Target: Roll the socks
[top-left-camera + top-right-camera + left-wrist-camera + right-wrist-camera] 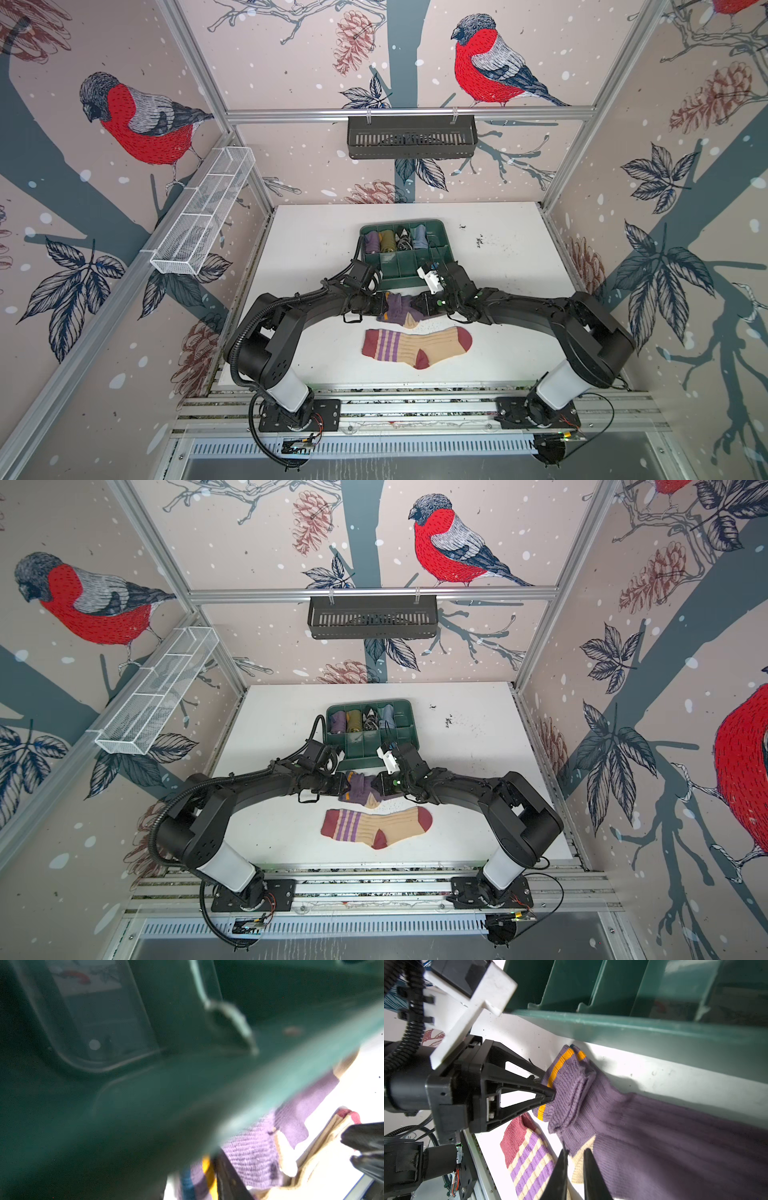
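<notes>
Left gripper [550, 1093] is still partly open, closing around the cuff end of the purple sock [643, 1126], right at the orange band, where the fabric's doubled over into a lumpy first turn. Right gripper [576, 1152] comes at it from the other side. Its fingers are nearly together over the tan heel patch, but honestly I can't tell if any fabric is caught between them or they're just sitting on top. The purple sock is bunched between the two, about mid-tabletop [507, 266], just in front of the near wall of the green tray [448, 254]. The striped sock [415, 347] lies flat and untouched just beside it, toward the tabletop's front edge. So I'd call this the very start of the roll: one turn at the cuff, most of the sock to go. The next move probably needs the heel end held taut while the cuff gets turned over again, and the tray wall close behind leaves little room. The left wrist view is nearly all blurry green tray, and in both top views the grippers cover the roll itself. A few rolled bundles [399, 240] sit in the tray's back row.
</notes>
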Action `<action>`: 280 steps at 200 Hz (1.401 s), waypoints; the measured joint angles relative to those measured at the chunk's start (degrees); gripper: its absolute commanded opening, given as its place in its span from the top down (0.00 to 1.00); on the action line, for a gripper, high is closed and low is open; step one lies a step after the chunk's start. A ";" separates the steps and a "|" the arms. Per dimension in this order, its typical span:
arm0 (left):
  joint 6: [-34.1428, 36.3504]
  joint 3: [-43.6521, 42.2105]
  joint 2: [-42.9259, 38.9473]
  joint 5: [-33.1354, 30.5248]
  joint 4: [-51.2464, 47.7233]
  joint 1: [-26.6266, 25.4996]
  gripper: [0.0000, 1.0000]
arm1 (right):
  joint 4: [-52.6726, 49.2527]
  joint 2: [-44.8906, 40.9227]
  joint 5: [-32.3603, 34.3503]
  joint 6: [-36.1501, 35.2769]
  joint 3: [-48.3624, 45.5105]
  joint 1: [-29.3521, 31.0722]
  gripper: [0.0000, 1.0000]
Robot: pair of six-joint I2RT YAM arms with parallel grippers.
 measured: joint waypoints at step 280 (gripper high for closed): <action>6.38 31.39 9.55 -23.19 -35.30 -13.86 0.89 | 6.51 2.54 -5.79 0.55 -4.04 -3.98 0.92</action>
